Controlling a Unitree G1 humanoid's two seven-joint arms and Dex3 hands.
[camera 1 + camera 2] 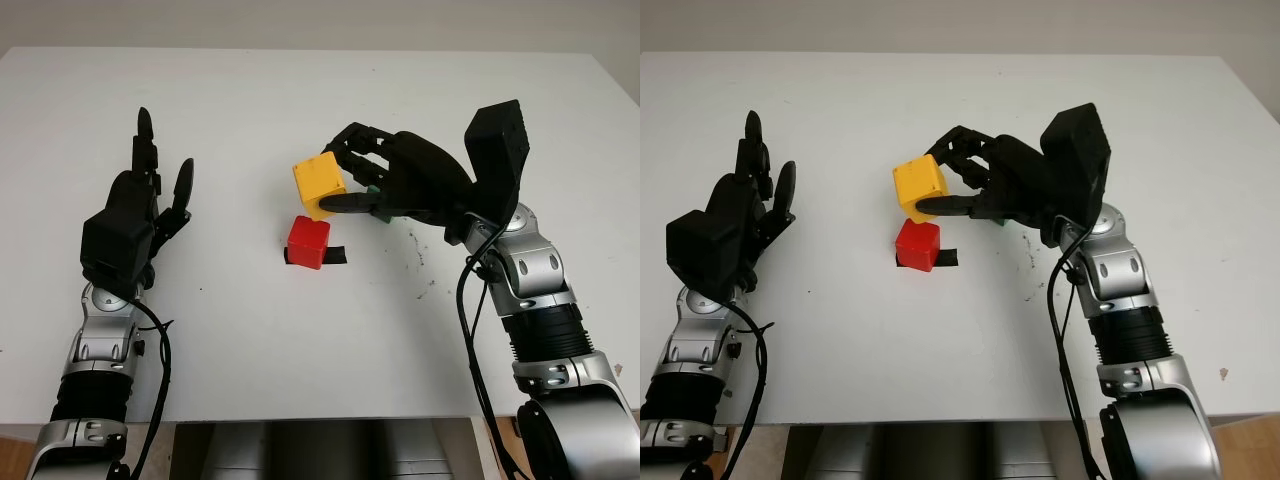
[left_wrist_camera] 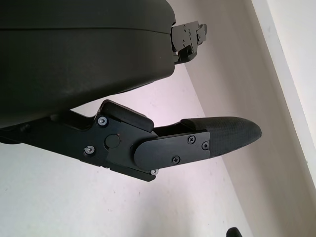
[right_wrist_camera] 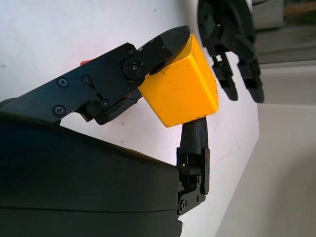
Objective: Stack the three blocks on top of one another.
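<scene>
My right hand is shut on the yellow block, holding it in the air just above and behind the red block. The same yellow block sits pinched between the black fingers in the right wrist view. The red block rests on the white table over a short black strip. A sliver of a green block peeks out beneath my right palm, mostly hidden. My left hand is open, held above the table at the left, well away from the blocks.
Small dark specks mark the table to the right of the red block. The table's front edge runs just before my forearms, its far edge along the top.
</scene>
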